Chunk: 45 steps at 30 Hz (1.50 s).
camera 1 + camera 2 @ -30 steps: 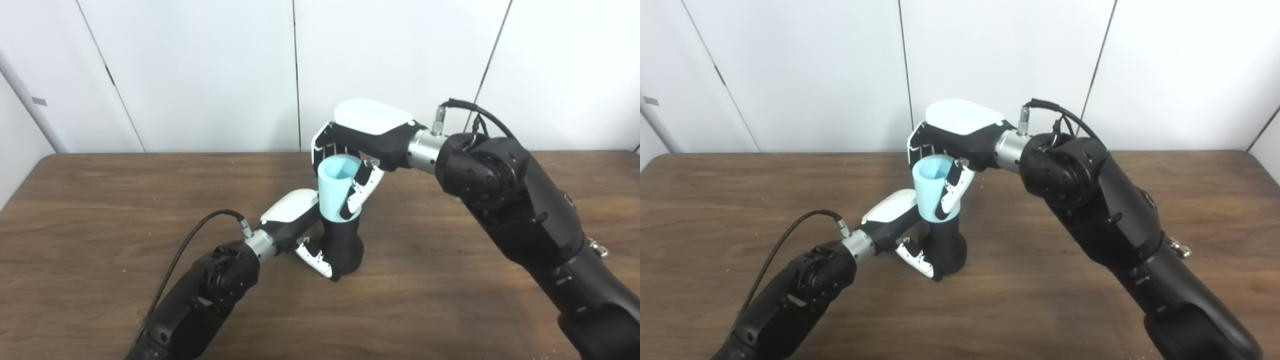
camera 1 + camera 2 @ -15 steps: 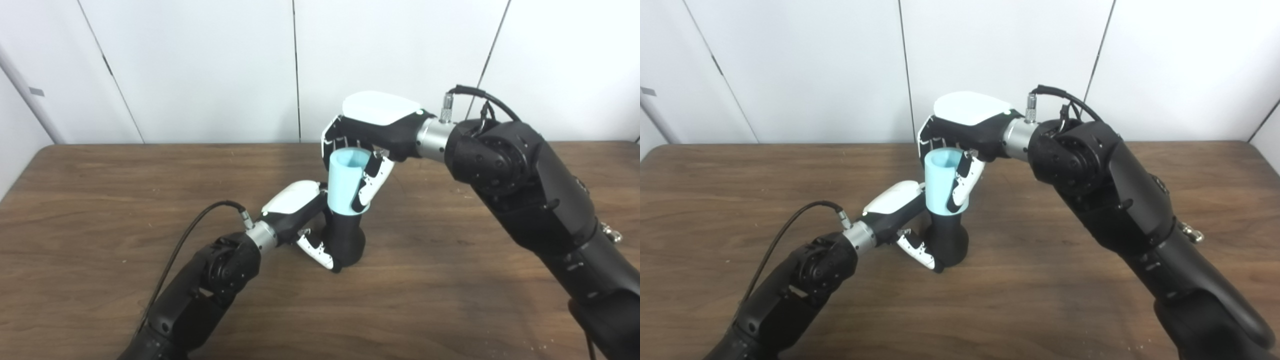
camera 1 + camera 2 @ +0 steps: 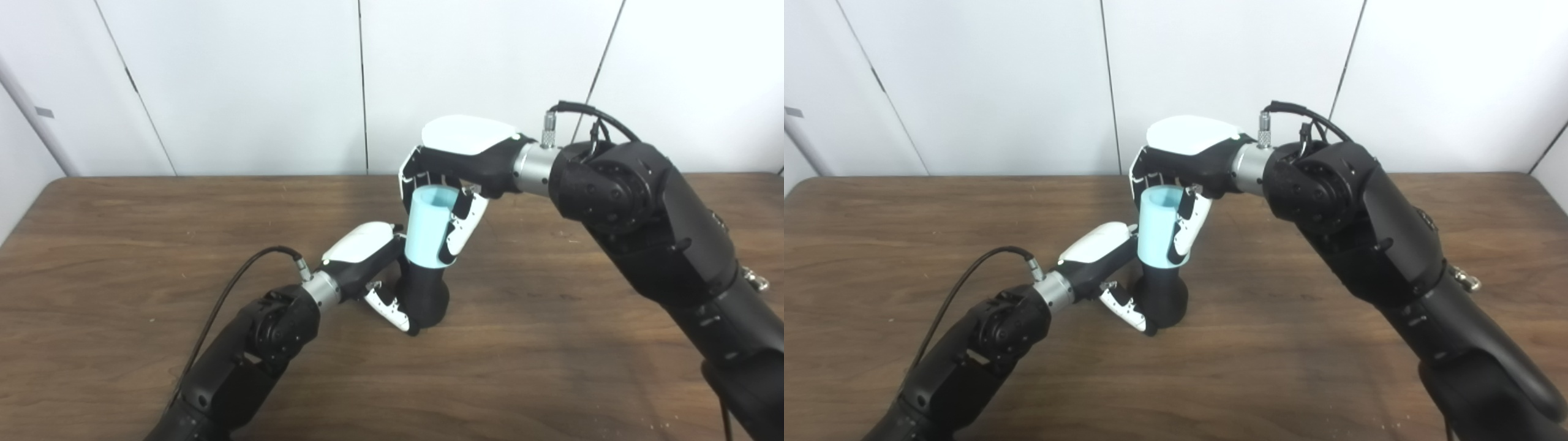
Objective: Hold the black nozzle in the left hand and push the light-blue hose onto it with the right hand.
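Observation:
The black nozzle (image 3: 426, 296) stands upright on the wooden table (image 3: 122, 245) near its middle, wide end down. My left hand (image 3: 375, 269) is shut on the nozzle's lower body from the left. The light-blue hose (image 3: 429, 228) is a short open-topped tube sitting over the nozzle's top, leaning slightly right. My right hand (image 3: 456, 177) reaches in from the right and is shut on the hose, fingers wrapped around its far side and thumb across its front. The nozzle's upper part is hidden inside the hose.
A black cable (image 3: 239, 288) loops from my left wrist over the table. White wall panels (image 3: 245, 86) stand behind the table's far edge. My right forearm (image 3: 661, 245) spans the table's right side.
The camera tilted down slightly early on. The right hand and hose shifted a little right and down on the nozzle; the hose now leans a bit more. The left hand keeps its hold.

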Available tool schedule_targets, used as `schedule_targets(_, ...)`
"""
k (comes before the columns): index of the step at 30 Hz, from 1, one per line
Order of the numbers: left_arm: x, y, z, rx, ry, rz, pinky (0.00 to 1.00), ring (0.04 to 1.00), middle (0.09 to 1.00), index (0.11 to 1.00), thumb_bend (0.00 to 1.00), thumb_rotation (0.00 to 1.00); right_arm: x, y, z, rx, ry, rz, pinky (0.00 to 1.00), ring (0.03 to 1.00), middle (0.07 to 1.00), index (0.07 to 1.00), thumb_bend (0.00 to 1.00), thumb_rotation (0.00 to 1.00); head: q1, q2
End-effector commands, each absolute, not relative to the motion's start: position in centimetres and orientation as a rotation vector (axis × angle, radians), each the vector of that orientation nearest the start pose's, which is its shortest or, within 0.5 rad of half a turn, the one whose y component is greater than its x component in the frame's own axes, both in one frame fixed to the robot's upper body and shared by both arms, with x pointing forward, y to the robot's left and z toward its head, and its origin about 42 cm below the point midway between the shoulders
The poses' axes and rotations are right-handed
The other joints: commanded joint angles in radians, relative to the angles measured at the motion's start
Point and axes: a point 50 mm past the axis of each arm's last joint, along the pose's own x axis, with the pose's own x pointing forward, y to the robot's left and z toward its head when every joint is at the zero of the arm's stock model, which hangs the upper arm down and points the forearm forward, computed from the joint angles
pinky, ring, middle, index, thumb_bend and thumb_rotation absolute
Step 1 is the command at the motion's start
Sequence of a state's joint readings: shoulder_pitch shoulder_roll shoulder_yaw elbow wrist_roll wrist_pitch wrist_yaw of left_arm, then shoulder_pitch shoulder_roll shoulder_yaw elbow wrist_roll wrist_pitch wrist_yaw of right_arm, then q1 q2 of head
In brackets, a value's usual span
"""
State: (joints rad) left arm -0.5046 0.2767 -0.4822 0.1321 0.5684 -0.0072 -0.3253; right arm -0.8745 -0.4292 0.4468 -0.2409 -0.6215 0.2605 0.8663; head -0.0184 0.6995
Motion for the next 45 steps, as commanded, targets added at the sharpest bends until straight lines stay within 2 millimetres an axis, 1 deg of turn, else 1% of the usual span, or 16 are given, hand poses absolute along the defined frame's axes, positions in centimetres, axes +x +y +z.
schedule_targets(1, 39.3, 13.6, 17.0, 1.071, -0.228, -0.781, 1.0, 0.618, 0.479, 0.486, 0.53, 0.0, 40.2, -14.2, 40.4, -1.463, -0.473, 0.724, 0.36, 0.449, 0.476, 0.487, 0.5, 0.0, 0.001, 0.003)
schedule_targets(16, 39.3, 13.7, 17.0, 1.08, -0.228, -0.775, 1.0, 0.618, 0.479, 0.486, 0.53, 0.0, 39.5, -13.3, 38.4, -1.432, -0.468, 0.742, 0.34, 0.423, 0.48, 0.518, 0.5, 0.0, -0.001, 0.007)
schedule_targets(17, 39.3, 13.6, 17.0, 1.08, -0.228, -0.775, 1.0, 0.618, 0.479, 0.486, 0.53, 0.0, 39.4, -13.2, 38.2, -1.432, -0.471, 0.746, 0.34, 0.423, 0.481, 0.521, 0.5, 0.0, -0.001, 0.014)
schedule_targets(26, 39.2, 13.5, 17.1, 1.082, -0.227, -0.777, 1.0, 0.618, 0.479, 0.486, 0.53, 0.0, 39.1, -13.3, 36.1, -1.431, -0.495, 0.806, 0.37, 0.464, 0.485, 0.461, 0.5, 0.0, 0.0, 0.02)
schedule_targets(35, 39.1, 13.5, 17.1, 1.081, -0.221, -0.778, 1.0, 0.618, 0.479, 0.486, 0.53, 0.0, 39.4, -13.2, 35.8, -1.453, -0.504, 0.842, 0.37, 0.456, 0.507, 0.447, 0.5, 0.0, -0.005, 0.024)
schedule_targets(40, 39.1, 13.6, 17.1, 1.085, -0.22, -0.78, 1.0, 0.618, 0.479, 0.486, 0.53, 0.0, 39.5, -13.3, 35.5, -1.479, -0.512, 0.861, 0.38, 0.448, 0.505, 0.451, 0.5, 0.0, -0.005, 0.026)
schedule_targets(45, 39.0, 13.6, 17.1, 1.091, -0.219, -0.782, 1.0, 0.618, 0.479, 0.486, 0.53, 0.0, 39.5, -13.3, 35.2, -1.52, -0.513, 0.875, 0.36, 0.442, 0.505, 0.456, 0.5, 0.0, -0.008, 0.028)
